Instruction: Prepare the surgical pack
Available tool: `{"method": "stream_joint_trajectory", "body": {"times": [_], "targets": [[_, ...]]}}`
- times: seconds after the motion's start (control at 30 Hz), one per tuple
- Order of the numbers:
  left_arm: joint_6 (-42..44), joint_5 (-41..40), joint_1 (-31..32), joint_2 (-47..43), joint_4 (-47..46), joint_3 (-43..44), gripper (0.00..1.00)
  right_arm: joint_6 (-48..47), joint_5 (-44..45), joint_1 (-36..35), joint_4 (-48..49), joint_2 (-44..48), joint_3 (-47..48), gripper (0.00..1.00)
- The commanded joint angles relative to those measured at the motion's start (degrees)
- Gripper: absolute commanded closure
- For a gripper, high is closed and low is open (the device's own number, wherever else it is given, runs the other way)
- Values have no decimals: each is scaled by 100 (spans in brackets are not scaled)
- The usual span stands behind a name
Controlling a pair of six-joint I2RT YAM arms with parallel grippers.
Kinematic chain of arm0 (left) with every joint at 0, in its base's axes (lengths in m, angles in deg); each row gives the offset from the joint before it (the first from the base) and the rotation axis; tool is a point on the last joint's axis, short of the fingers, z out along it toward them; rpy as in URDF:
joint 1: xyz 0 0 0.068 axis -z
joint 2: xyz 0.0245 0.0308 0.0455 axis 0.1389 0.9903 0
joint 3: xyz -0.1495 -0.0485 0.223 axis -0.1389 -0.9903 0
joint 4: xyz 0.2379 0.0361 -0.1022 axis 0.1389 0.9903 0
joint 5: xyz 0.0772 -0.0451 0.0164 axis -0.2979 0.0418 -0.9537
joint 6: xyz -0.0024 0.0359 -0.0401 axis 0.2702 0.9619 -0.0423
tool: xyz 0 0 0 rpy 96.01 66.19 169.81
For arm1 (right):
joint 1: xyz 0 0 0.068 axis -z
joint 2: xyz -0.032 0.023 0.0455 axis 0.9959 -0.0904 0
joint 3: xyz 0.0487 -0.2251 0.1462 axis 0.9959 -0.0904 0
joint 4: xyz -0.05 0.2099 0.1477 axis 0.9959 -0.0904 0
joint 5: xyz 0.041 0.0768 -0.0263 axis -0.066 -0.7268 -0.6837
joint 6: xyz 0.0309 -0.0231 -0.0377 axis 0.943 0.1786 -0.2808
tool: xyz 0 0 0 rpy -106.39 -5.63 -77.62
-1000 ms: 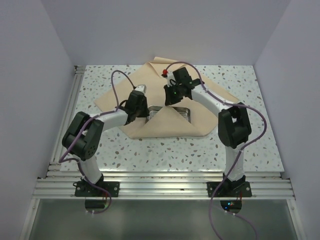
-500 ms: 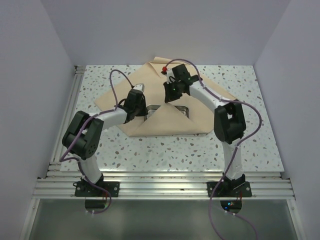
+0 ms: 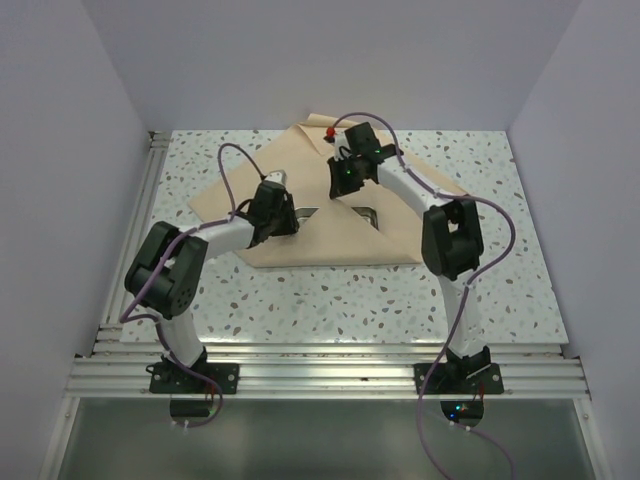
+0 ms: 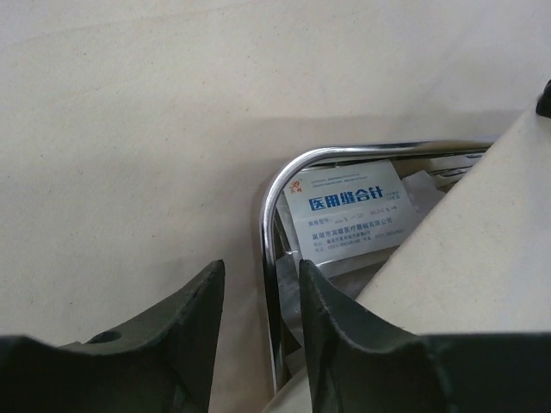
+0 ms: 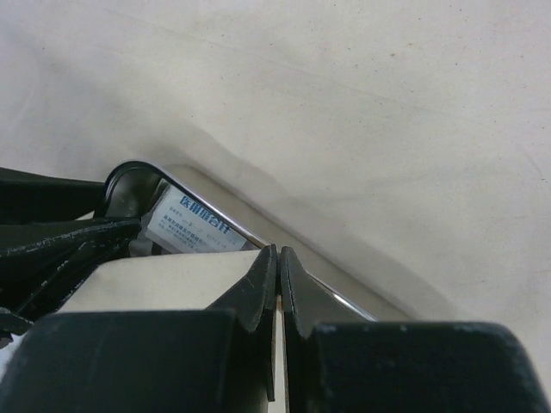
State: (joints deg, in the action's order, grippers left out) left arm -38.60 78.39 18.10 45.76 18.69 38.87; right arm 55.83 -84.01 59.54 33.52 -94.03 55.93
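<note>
Overhead, the beige wrap sheet [image 3: 232,196] is seen spread across the middle of the speckled bench [image 3: 350,300]. Left of centre, the left claw [image 4: 260,267] is held with its fingers apart, and the rounded corner of the steel tray [image 4: 269,215] is framed in the gap between them. Whether the rim is touched cannot be told. Inside the tray a white sachet [image 4: 349,211] with blue print is seen, partly covered at the right of the left wrist view by a folded flap of the wrap. Further right, the right claw [image 5: 277,249] is pressed together, with a thin edge of that flap pinched between its fingers above the tray's rim.
</note>
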Motion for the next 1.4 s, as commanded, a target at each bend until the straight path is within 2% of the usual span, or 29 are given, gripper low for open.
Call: {"method": "stream_joint_trajectory", "body": {"times": [0.0, 0.07, 0.2, 0.4, 0.6, 0.83, 0.93, 1.37], "targets": [[-36, -174, -16, -258, 137, 38, 55, -14, -164, 49, 158, -66, 367, 100], [-18, -323, -33, -302, 452, 91, 47, 3, -181, 58, 141, -154, 438, 100], [-9, -271, -323, -627, 497, 30, 43, -14, -181, 58, 97, -303, 657, 100], [52, -8, -824, -1031, 602, -49, 42, -14, -260, 102, 105, -549, 824, 100], [140, -113, -1202, -1260, 629, -189, 42, 56, -304, 163, 176, -778, 939, 100], [8, 107, -2062, -1620, 234, -690, 43, 65, -471, 286, 114, -1182, 1194, 100], [-27, 81, -2230, -1752, 33, -805, 43, 109, -638, 348, 140, -1349, 1238, 100], [-150, 72, -2986, -1638, -127, -831, 41, 118, -1157, 489, 281, -1806, 1422, 100]]}}
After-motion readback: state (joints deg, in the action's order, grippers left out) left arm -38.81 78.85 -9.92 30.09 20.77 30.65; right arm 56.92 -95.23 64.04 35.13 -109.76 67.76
